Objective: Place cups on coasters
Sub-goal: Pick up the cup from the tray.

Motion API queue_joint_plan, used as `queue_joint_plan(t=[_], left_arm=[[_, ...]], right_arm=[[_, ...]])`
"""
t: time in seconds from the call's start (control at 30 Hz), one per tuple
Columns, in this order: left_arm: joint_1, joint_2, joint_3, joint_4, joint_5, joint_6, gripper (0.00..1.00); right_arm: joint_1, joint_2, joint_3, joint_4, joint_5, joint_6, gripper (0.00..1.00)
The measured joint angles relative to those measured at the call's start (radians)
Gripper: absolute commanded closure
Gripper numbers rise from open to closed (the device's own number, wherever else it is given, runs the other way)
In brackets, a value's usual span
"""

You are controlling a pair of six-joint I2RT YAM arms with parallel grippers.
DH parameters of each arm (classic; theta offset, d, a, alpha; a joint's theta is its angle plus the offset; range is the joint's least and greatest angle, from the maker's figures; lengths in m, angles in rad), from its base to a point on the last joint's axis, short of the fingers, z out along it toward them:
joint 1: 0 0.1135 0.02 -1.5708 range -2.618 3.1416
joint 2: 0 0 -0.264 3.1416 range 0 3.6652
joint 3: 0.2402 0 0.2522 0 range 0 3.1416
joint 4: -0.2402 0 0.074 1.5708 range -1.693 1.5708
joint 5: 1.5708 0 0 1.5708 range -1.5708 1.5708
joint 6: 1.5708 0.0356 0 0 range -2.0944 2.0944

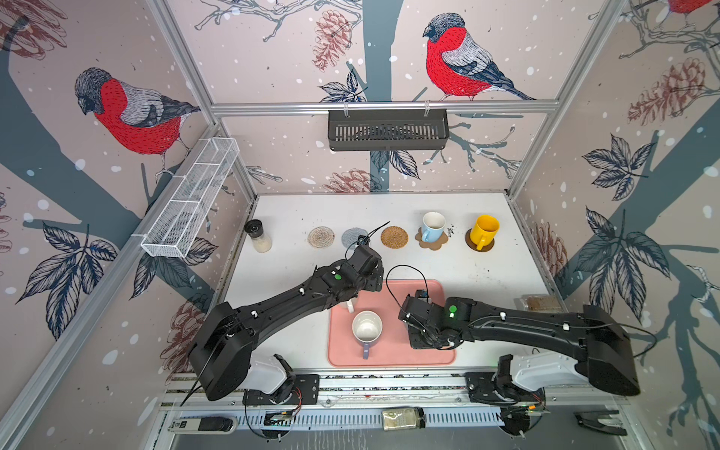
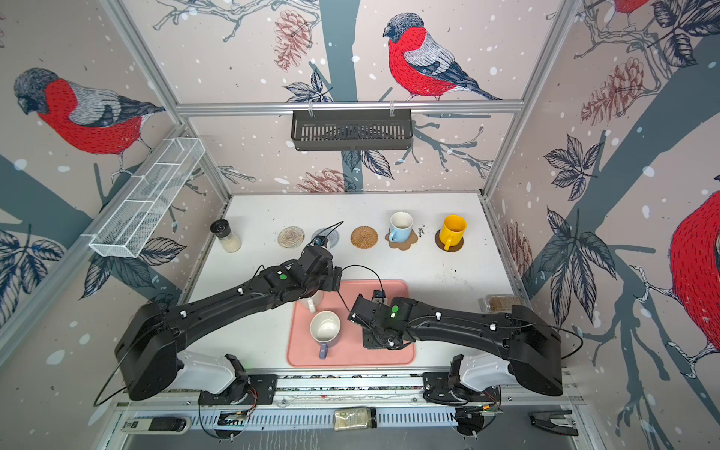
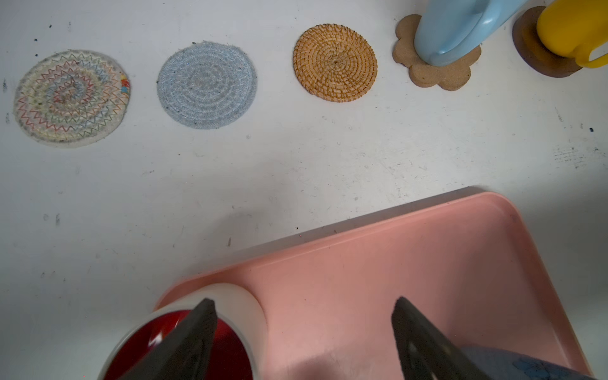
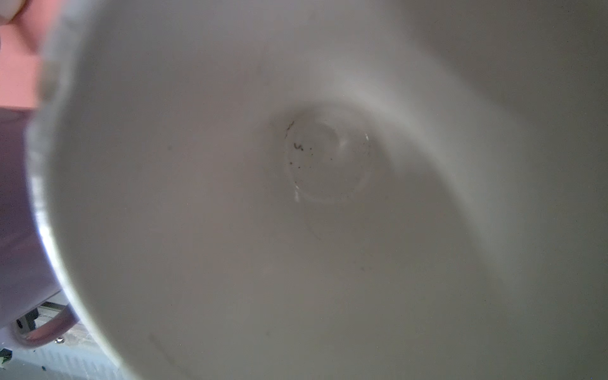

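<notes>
Release step on red-lined white ceramic mug (image 3: pixel 245 309): left gripper (image 3: pixel 302 301) jaws apart astride its wall; right gripper (image 1: pixel 426 337) jaws: cannot tell. Next, likely: open wider, leave the mug on the tray.

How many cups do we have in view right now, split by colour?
Yellow mug: 1
Light blue mug: 1
Lavender mug: 1
White mug with red inside: 1
Mug with outside hidden, seen only in the right wrist view: 1
Total: 5

Bare table (image 1: pixel 479 280) lies open between the pink tray (image 1: pixel 389 354) and the tan rattan coaster (image 1: pixel 394 236). The light blue mug (image 1: pixel 432 228) and yellow mug (image 1: pixel 484 230) block the back edge's right part, and a glass jar (image 1: pixel 259 235) blocks the back left corner.
</notes>
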Motion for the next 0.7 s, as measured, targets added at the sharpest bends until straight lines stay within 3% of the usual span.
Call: queue_joint_plan(t=[0.3,0.47,0.7], left_arm=[[0.000,-0.002,-0.001,-0.001,0.000,0.000,0.15],[0.000,-0.002,-0.001,-0.001,0.000,0.000,0.15],[0.000,0.003,0.000,-0.002,0.000,0.000,0.15]], right_arm=[[-0.012,0.016,0.000,0.002,0.013,-0.021,0.80],[-0.021,0.002,-0.001,-0.007,0.029,-0.024,0.95],[-0.028,-0.009,-0.006,-0.008,0.030,-0.028,0.97]])
